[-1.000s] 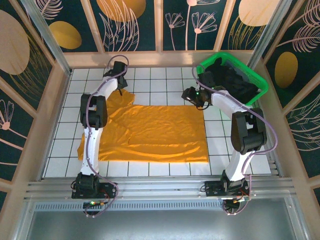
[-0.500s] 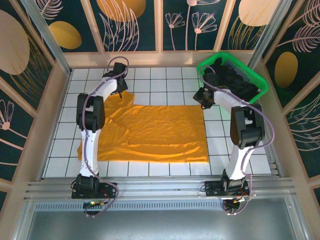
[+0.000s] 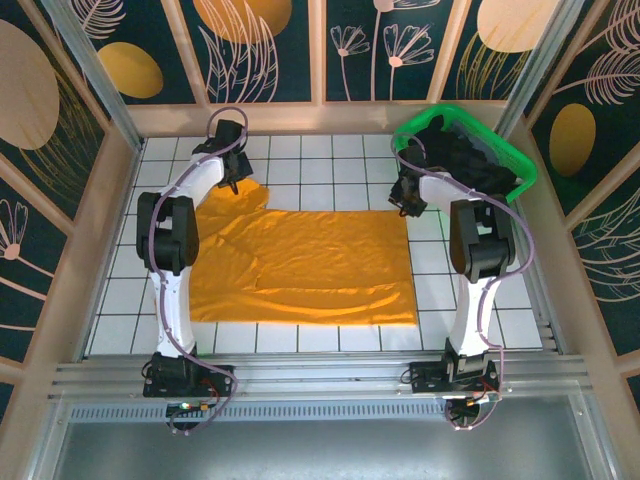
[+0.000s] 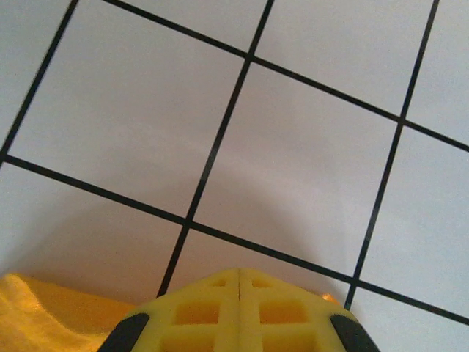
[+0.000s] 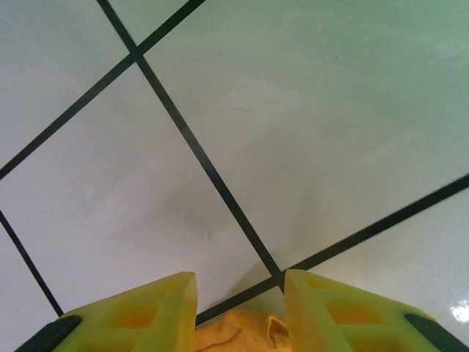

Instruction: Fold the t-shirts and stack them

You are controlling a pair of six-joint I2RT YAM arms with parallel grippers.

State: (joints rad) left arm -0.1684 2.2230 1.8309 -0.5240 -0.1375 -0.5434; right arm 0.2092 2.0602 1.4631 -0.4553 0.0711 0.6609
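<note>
While the orange-yellow t-shirt (image 3: 320,265) lies spread flat across the middle of the white gridded tabletop (image 3: 300,160), we see both arms stretched out to its far edge. The left arm (image 3: 165,230) reaches the far-left corner of the cloth, by the sleeve, and the right arm (image 3: 470,240) reaches the far-right corner. From the left wrist we find the left fingers (image 4: 198,315) pressed together with only a thin seam between them, low over the tiles. A fold of the orange-yellow cloth shows just to their left at the near edge of that view, but we cannot tell whether any cloth is caught between them. From the right wrist we see the right fingers (image 5: 132,312) standing narrowly apart. A crumpled bit of the shirt's edge lies in the gap between them, and bare tile and black grid lines lie beyond. At the far right of the tabletop sits a green mesh basket (image 3: 440,112), just beyond the right arm's wrist, with black t-shirts (image 3: 475,165) heaped inside it.
</note>
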